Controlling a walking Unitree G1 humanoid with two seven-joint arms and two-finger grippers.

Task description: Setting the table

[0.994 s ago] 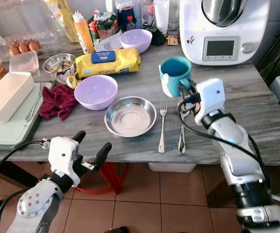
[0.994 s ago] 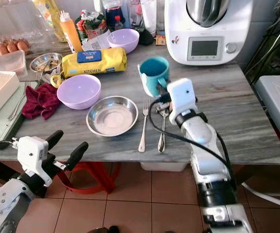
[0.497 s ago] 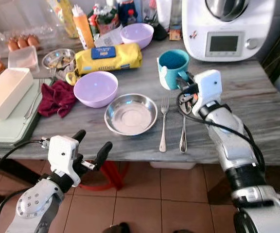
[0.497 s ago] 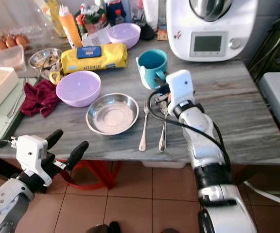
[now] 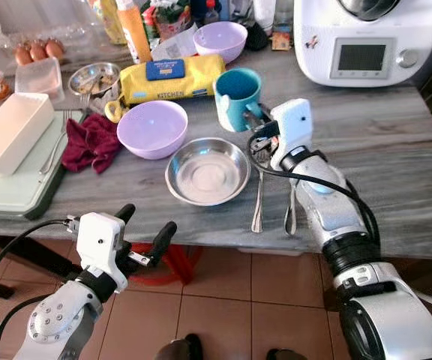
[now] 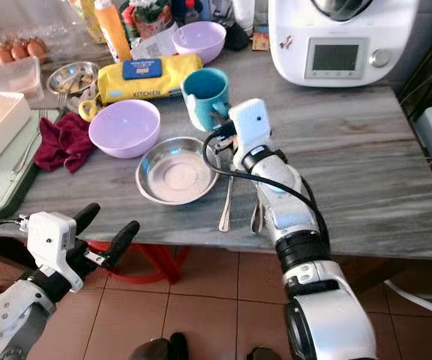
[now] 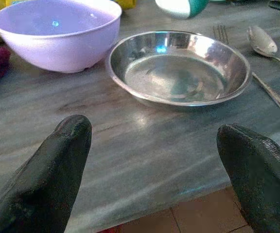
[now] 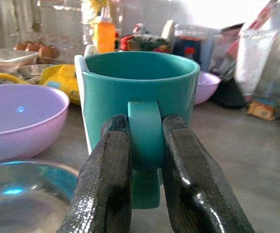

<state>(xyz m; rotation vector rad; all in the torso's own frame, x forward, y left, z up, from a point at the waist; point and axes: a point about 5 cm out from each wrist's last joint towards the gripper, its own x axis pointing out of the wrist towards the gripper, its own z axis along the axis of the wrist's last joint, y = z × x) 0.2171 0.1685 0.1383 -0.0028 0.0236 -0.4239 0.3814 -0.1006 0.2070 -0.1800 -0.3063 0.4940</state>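
We log the right tool (image 8: 147, 160) clamped on the teal mug's (image 5: 236, 96) handle, mug held above the bench (image 5: 396, 142) behind the steel bowl (image 5: 207, 170). Left tool (image 5: 142, 231) open, idle. Next, we judge: place by the cutlery.

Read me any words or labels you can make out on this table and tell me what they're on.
"KITCHEN": on the yellow pack, below its blue label.
Blue label on that pack: too small to read.
Appliance screen: blurred, unreadable.
Bottles and packets at the back: unreadable.

Right gripper (image 8: 147, 160) clamped — left gripper (image 7: 154, 170) agape
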